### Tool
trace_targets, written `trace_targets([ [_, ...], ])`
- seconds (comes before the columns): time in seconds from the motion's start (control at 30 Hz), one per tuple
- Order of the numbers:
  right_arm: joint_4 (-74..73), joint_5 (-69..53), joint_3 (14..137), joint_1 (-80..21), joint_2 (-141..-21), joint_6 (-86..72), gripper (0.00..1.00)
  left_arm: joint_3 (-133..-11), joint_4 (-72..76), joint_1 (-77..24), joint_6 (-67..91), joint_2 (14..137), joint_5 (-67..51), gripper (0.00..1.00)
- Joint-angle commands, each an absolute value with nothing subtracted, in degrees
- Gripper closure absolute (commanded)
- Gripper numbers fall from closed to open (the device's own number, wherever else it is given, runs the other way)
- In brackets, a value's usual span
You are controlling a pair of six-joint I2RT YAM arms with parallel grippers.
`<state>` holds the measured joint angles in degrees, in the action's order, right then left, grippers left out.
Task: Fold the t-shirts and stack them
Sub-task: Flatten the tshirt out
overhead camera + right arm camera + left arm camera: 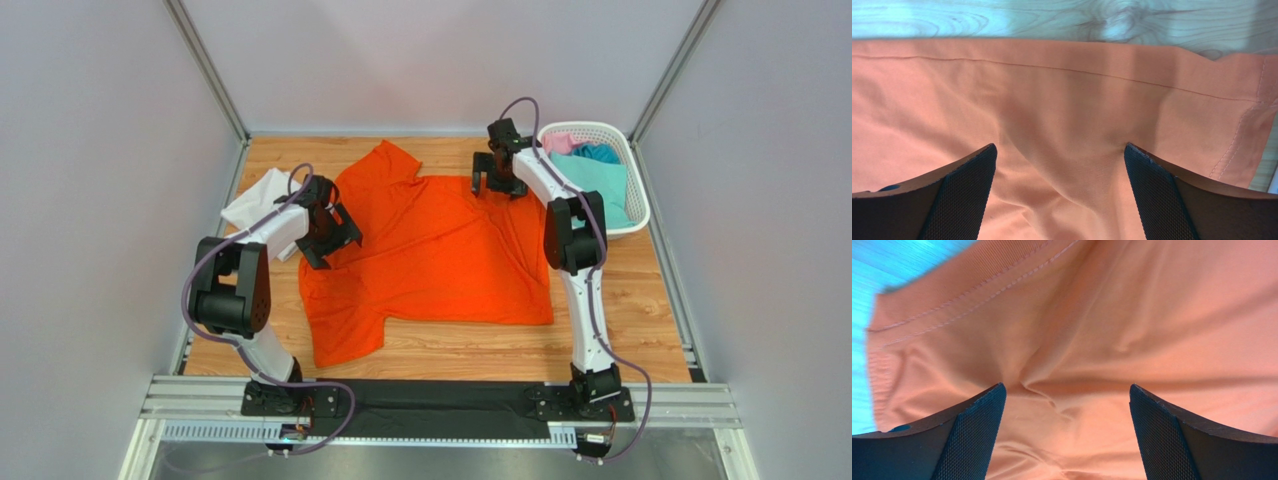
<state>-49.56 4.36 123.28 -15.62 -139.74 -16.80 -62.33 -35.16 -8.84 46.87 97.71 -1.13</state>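
Note:
A bright orange t-shirt (430, 255) lies spread on the wooden table. My left gripper (335, 232) is open at the shirt's left edge, pads wide apart over wrinkled orange cloth (1067, 365) near a stitched hem. My right gripper (497, 180) is open at the shirt's far right corner, over orange cloth (1062, 110) just inside the hem. Neither holds anything. A white t-shirt (262, 205) lies folded at the table's left edge, beside the left arm. Teal (600, 180), pink (560, 143) and blue (598, 153) t-shirts lie in the basket.
A white lattice basket (636, 200) stands at the far right corner. Grey walls close in the table on three sides. Bare wood (620, 300) shows to the right of the orange shirt and along the front.

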Motion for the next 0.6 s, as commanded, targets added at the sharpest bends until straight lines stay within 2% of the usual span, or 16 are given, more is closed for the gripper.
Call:
trace_targets([
  [0.0, -50.18, 1.58, 125.34, -15.64, -133.35, -13.01, 0.00, -67.74, -37.69, -8.53, 42.72, 92.21, 4.11, 0.00],
  [0.2, -48.78, 1.50, 117.52, -16.52, -125.70, -14.05, 0.00, -70.31, -39.03, -6.51, 41.66, 92.37, 6.06, 0.00],
  [0.4, -46.67, -1.84, 107.95, -17.84, -120.51, -15.47, 0.00, -74.35, -36.48, -2.91, 39.03, 99.92, 2.38, 0.00],
  [0.57, -45.53, -2.81, 105.91, -18.02, -119.18, -15.47, 0.00, -79.27, -32.35, -2.02, 37.44, 106.60, 0.44, 0.00],
])
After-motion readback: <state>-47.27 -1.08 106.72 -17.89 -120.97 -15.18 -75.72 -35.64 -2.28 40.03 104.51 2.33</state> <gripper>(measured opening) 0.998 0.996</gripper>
